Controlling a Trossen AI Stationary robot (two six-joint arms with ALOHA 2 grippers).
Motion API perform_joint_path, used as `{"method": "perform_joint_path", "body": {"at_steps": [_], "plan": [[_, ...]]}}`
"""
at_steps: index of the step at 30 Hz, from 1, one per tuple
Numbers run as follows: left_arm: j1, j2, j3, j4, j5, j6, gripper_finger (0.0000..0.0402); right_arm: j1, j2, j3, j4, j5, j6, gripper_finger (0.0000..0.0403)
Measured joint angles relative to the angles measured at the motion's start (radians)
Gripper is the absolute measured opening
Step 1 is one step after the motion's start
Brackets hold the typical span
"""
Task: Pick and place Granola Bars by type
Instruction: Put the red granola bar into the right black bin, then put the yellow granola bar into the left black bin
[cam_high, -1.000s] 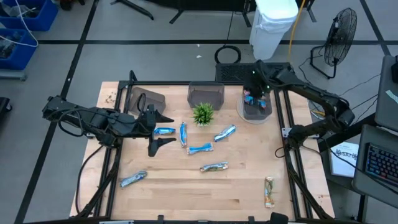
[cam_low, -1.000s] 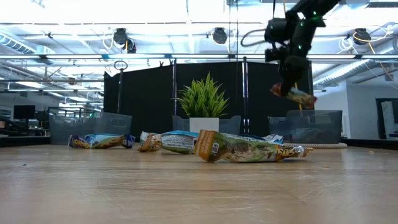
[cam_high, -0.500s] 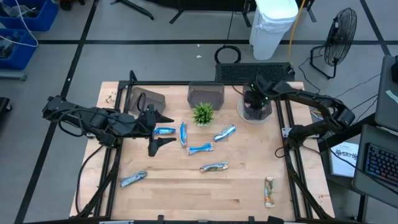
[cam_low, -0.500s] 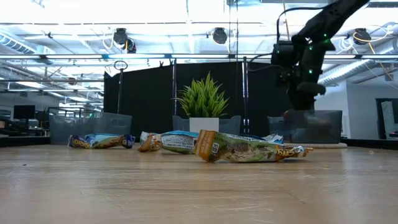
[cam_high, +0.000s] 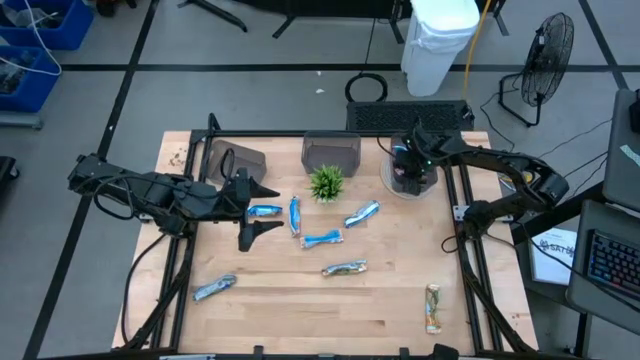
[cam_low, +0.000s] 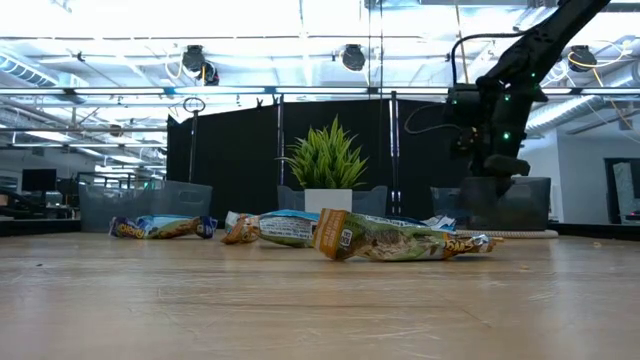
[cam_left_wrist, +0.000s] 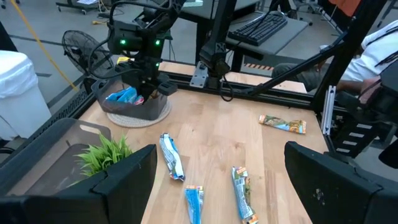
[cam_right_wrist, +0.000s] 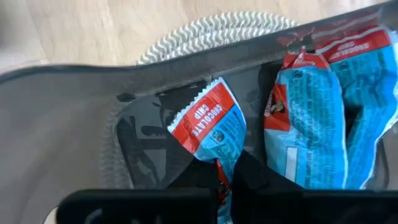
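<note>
One blue bar (cam_right_wrist: 214, 127) stays pinched in the right gripper (cam_high: 409, 166), lowered into its bin (cam_high: 425, 183) for sorting; left gripper (cam_high: 255, 207) waits wide open, empty, over the counter (cam_high: 300, 300)

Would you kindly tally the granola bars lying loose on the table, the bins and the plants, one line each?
Loose granola bars: 7
Dark bins: 3
Potted plant: 1
Total: 11
</note>
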Motion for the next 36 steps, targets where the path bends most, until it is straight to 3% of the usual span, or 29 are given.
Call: {"method": "perform_joint_path", "body": {"at_steps": [12,20,25,36], "plan": [[0.0,0.0,0.0,0.0,0.002,-0.003,0.0349,0.001,-0.009,0.0,-0.014,0.051,0.036,0.0131],[0.0,0.0,0.0,0.0,0.002,0.0,0.0349,0.001,-0.102,0.086,-0.039,0.054,0.092,0.0217],[0.0,0.0,0.0,0.0,0.002,0.002,0.0349,0.011,-0.159,0.223,-0.142,0.081,0.219,0.0242],[0.0,0.0,0.0,0.0,0.002,0.002,0.0349,0.265,-0.179,0.652,-0.509,0.398,0.501,0.0258]]}}
